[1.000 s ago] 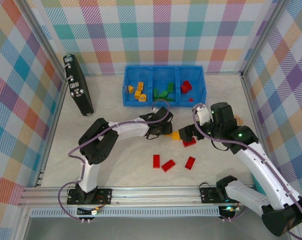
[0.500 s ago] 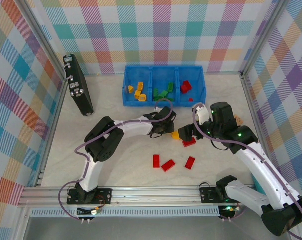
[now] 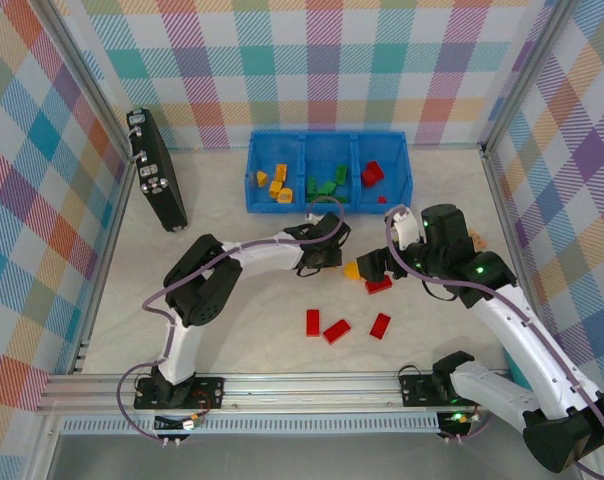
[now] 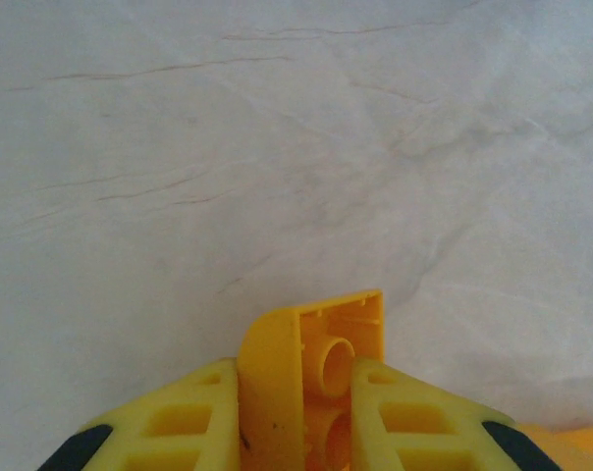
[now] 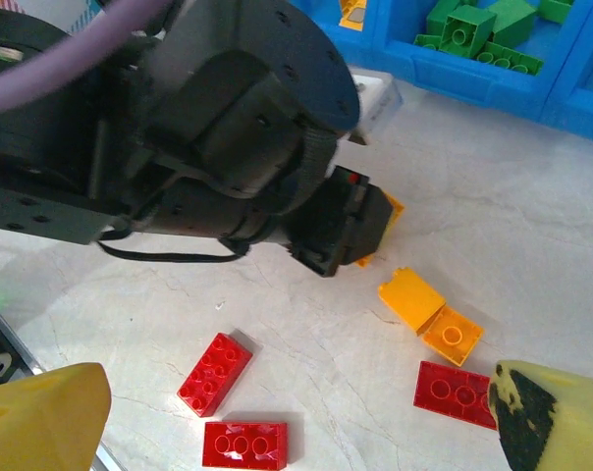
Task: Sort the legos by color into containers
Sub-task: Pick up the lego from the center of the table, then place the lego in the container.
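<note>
Pinch first: left gripper [image 4: 296, 385] is pressed together on a yellow brick [image 4: 314, 339]. The brick stands on edge between the two fingers, hollow underside toward the wrist camera. Whether it is clear of the tabletop [image 4: 277, 147] I cannot tell. Seen from above, this gripper sits near the middle of the tabletop, between the blue bin [image 3: 282, 207] at the far edge and the loose reds toward the near edge. Just to its right lies an orange brick [image 5: 429, 314], apart from the jaws, and beside that a red brick [image 5: 456, 394]. Right gripper [image 5: 296, 417] hangs over that red brick, fingers spread wide, holding nothing. Three more red bricks [image 3: 336, 330] lie close together nearer the near edge. Bin contents: yellow-orange pieces in the left compartment [image 3: 272, 152], green in the middle one, red in the right one. Judgement: the step in hand is the pickup of a yellow piece; the grip is made and the carry is not yet begun. The next move calls for a straight lift, then a short swing toward the far edge and to the left, stopping over the left compartment before letting go. The brick is held on edge and may twist in the pinch. The right arm is close, so the lift needs clearance on that side.
</note>
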`<state>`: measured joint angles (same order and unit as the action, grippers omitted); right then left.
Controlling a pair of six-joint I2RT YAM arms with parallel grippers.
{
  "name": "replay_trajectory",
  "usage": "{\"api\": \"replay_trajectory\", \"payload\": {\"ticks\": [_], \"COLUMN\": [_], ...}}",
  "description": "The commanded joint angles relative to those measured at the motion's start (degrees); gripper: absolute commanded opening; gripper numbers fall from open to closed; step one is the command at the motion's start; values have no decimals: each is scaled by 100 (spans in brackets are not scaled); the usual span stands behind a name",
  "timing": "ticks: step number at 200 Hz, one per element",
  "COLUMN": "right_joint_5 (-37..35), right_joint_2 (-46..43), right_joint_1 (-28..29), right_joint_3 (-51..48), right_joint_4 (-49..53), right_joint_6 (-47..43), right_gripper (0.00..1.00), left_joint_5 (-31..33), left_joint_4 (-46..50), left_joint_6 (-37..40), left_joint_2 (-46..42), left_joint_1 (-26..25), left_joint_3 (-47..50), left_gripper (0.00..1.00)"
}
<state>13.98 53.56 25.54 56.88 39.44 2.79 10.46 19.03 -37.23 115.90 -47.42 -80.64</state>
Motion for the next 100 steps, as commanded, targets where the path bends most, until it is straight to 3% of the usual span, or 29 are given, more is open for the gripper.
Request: {"api": "replay_trajectory", "payload": {"ticks": [1,37,100], "right_joint_5": [17,17,-189], "right_joint_2": [-47,-13,-91], "right_joint_1": [-23,-30,-40], "right_joint_3": [-47,-81,-41], "right_joint_4": [-119,-147,76], "right_joint_6": [11,20,-6], "right_gripper": [99,99,99], "left_joint_5": [500,1132,653], "left_joint_4": [442,689,-24], "left_joint_6": [491,1326,1893], "left_joint_2": [-952,-1564,-876], "left_joint_1": [297,846,2128], "left_joint_3": [47,-277,-1160], "left_gripper": [20,20,20]}}
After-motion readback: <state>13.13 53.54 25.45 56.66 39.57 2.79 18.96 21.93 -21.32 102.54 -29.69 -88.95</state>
